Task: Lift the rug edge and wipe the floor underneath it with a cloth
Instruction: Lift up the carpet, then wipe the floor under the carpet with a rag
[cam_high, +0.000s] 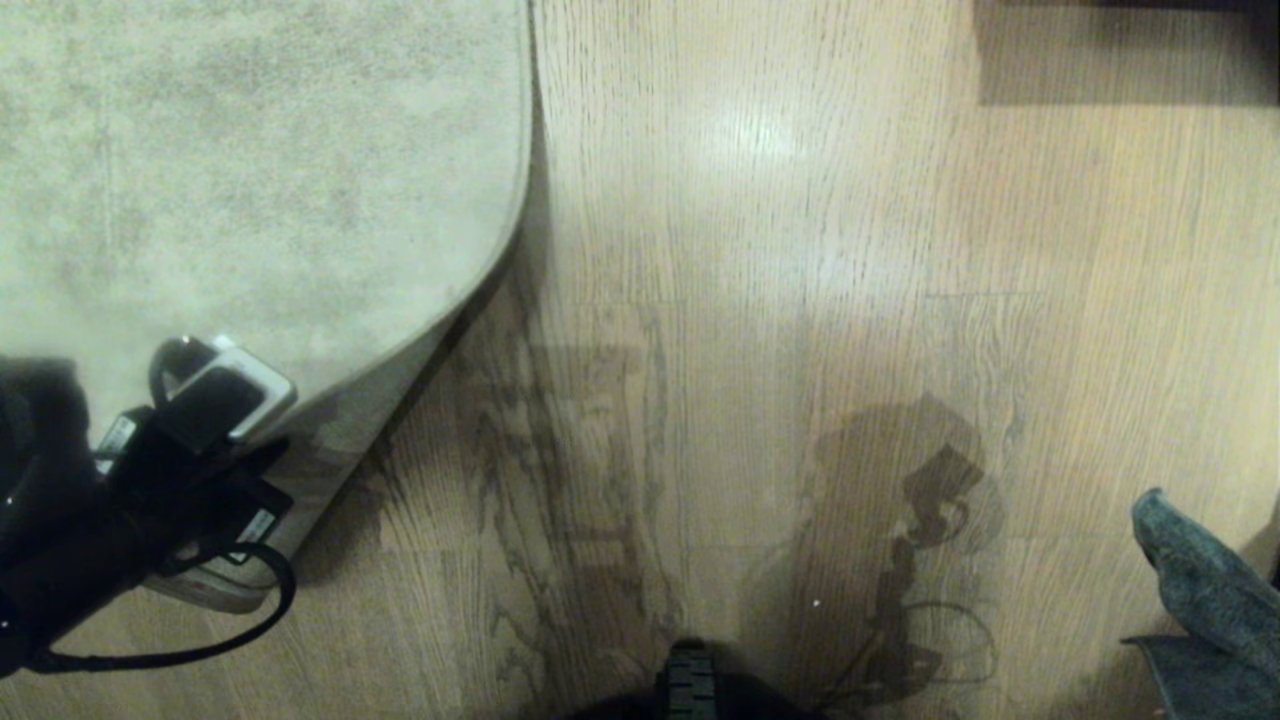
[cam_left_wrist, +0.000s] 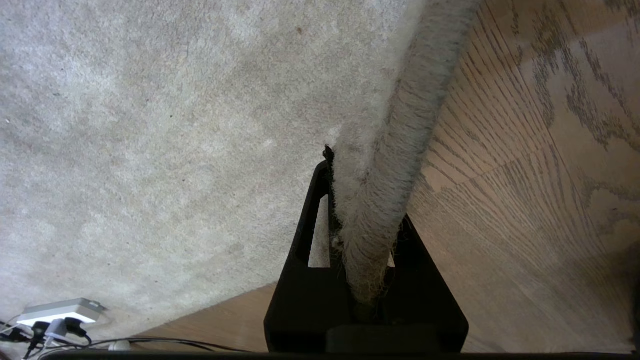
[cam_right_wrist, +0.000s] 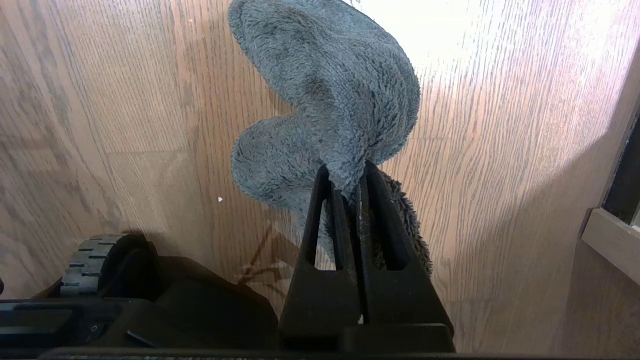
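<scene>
Closest in, the left gripper (cam_left_wrist: 367, 235) has its jaws pinched on the rug edge (cam_left_wrist: 400, 150), and in the head view that corner of the rug (cam_high: 250, 160) peels up off the floor (cam_high: 800, 300), its underside showing along the raised strip. That grip looks like it is there to keep the boards beneath exposed for wiping (the lift is modest, so the gap underneath looks tight).

Over on the robot's right, the right gripper (cam_right_wrist: 345, 185) has its jaws pressed together on the cloth (cam_right_wrist: 330, 100), which hangs above bare floor, well apart from the rug. I judge it is held ready, waiting for the edge to be up before it goes in.

Farther off, the rest of the rug lies flat, running away from the lifted corner.

What we can't see: the floor directly under the raised flap is in shadow, so dirt there is anyone's guess. The cloth is cut off at the frame edge in the head view, and the right gripper itself is out of that shot. A dark block at the far right corner is too cropped to name.
</scene>
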